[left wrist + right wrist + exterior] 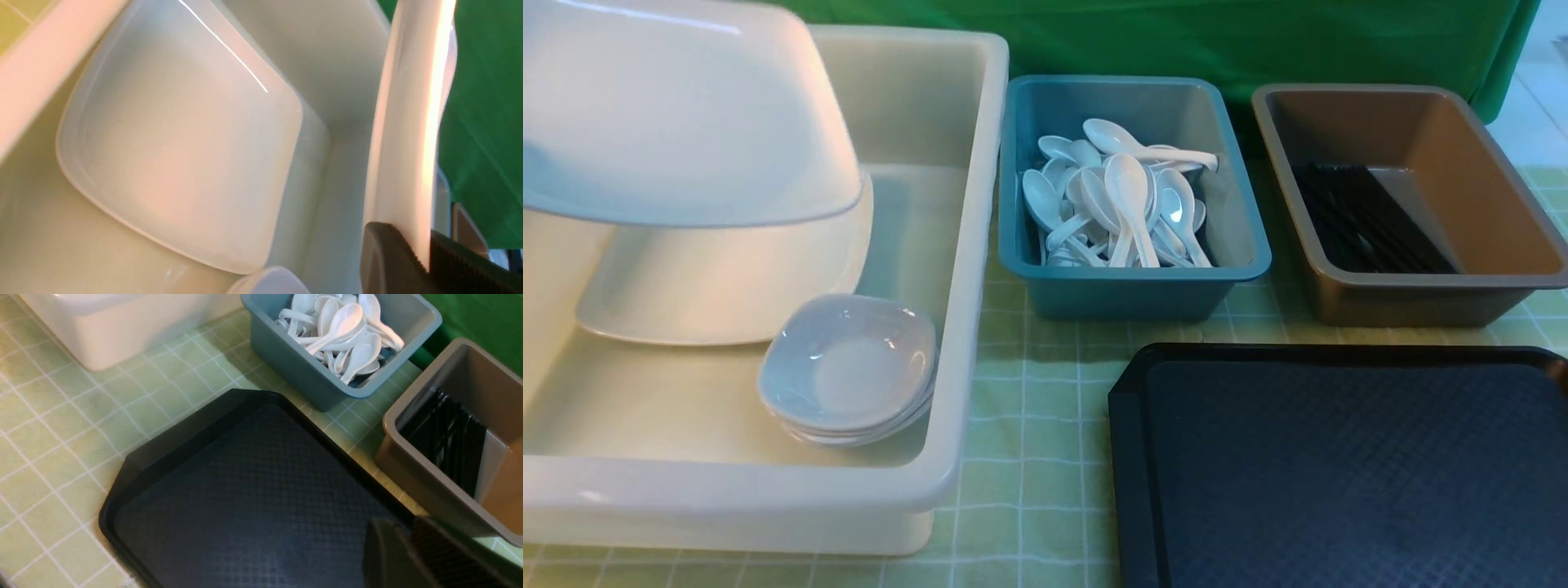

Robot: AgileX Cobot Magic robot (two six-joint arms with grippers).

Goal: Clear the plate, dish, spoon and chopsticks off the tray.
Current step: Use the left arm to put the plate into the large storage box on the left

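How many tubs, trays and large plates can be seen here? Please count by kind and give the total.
Tubs: 3 (white tub, teal tub, brown tub)
Trays: 1 (navy-black tray)
Large plates: 2 (raised plate, lower plate inside the white tub)
Total: 6

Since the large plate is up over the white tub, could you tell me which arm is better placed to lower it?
The left, I think: its gripper grips the plate; the right gripper is over the tray.
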